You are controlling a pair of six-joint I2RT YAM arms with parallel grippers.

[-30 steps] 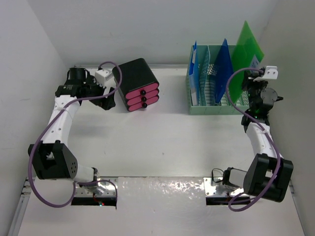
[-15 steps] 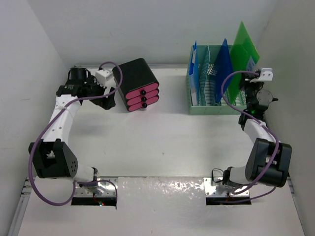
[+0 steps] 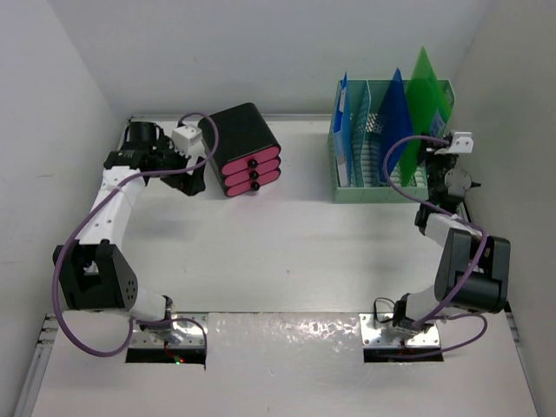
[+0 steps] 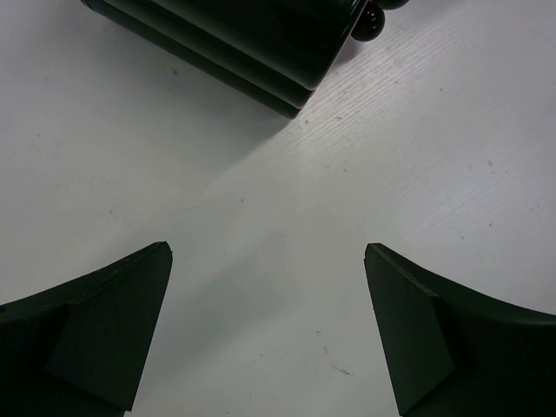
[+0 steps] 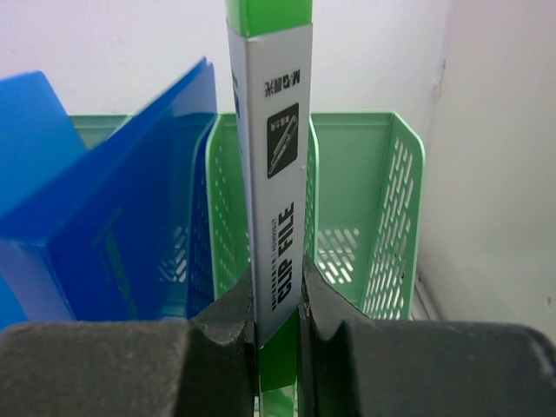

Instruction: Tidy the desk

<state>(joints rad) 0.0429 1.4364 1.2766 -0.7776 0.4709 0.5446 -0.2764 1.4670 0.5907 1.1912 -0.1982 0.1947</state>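
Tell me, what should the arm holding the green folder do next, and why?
Probably ease the green folder straight down into the empty right-hand slot of the green rack. The right fingers pinch its spine, it stands upright there, and it sticks up above the blue folders.

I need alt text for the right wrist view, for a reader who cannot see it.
The right end effector is shut on a green clip file with a white label strip, holding it upright in front of a green slotted file rack. A blue folder leans in the rack, left of the file.
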